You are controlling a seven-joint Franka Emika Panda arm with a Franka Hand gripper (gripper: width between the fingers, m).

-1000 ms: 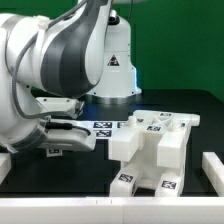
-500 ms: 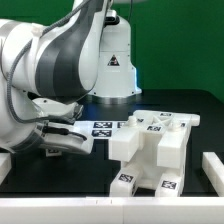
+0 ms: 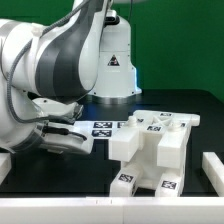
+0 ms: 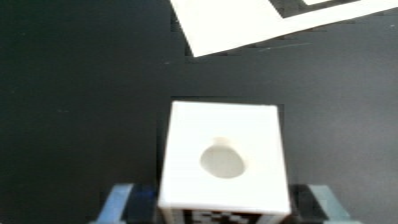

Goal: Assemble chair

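The partly joined chair point(image 3: 150, 148), a blocky white structure with small square tags, stands at the exterior view's middle right. My gripper point(image 3: 72, 140) is low over the black table to its left, clear of it. In the wrist view my gripper point(image 4: 222, 207) has a finger on each side of a separate white chair block point(image 4: 222, 155). The block has an oval hole in the face toward the camera and a tag at its near end. The jaws stand close against its two sides. In the exterior view the block is mostly hidden by my hand.
The marker board point(image 3: 101, 127) lies flat on the table between my hand and the chair; it also shows in the wrist view point(image 4: 267, 25). White rails border the table at the exterior view's right point(image 3: 212, 166) and along the front point(image 3: 60, 201).
From one second ago to half a second ago my hand moved slightly at the exterior view's left. Since then the jaws have closed on the block.
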